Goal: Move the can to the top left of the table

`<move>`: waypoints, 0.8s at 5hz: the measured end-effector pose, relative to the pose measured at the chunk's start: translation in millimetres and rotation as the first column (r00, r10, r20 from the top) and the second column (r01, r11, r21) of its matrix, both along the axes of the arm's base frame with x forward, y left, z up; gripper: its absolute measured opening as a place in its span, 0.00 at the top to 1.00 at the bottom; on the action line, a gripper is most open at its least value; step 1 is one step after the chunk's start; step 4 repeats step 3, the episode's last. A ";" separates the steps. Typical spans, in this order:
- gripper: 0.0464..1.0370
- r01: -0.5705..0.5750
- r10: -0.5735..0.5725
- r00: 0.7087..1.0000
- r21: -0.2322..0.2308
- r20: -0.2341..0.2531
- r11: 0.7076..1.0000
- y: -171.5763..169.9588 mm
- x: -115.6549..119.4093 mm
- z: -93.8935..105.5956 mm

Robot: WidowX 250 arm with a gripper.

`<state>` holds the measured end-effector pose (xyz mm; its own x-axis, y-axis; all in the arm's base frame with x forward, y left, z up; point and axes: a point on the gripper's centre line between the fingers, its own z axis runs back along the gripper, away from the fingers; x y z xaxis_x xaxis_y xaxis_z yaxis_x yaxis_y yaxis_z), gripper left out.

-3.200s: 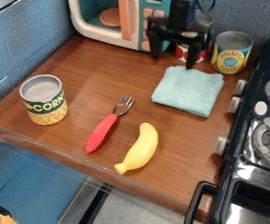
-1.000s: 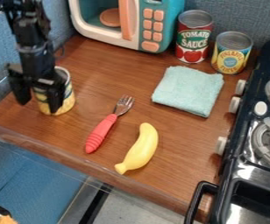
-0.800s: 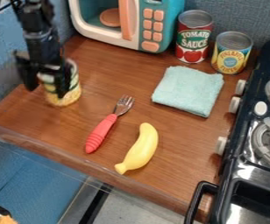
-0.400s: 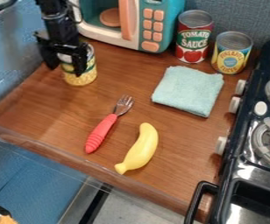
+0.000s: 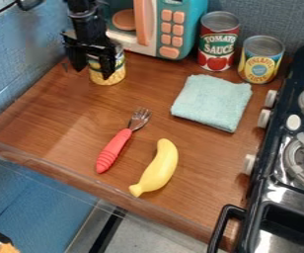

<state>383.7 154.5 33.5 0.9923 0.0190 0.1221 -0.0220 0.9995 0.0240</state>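
My black gripper (image 5: 92, 66) hangs over the upper left of the brown wooden table (image 5: 62, 126), just in front of the toy microwave. The yellow and green corn can (image 5: 112, 75) is upright at the gripper, with the fingers around its upper part and its yellow lower half showing below them. The gripper hides most of the can's top and left side. Whether the can's base touches the table I cannot tell.
Behind stands a teal microwave (image 5: 175, 29). A tomato sauce can (image 5: 217, 42) and a pineapple can (image 5: 261, 59) are at the back right, near a folded cloth (image 5: 212, 102). A fork (image 5: 118, 146) and a banana (image 5: 158, 168) lie mid-table; a stove (image 5: 283, 163) borders the right.
The gripper went from the back right to the corn can at the left. Since then gripper and can have moved together up and rightward in the view, toward the microwave.
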 end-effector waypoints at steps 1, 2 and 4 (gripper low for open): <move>0.04 -0.006 0.007 0.999 0.010 -0.036 1.000 -3.6 -4.0 -0.6; 0.04 -0.030 0.031 0.999 0.049 -0.020 0.998 -6.2 -23.5 22.6; 0.04 -0.031 0.031 0.999 0.056 0.007 0.998 -13.3 -41.9 45.2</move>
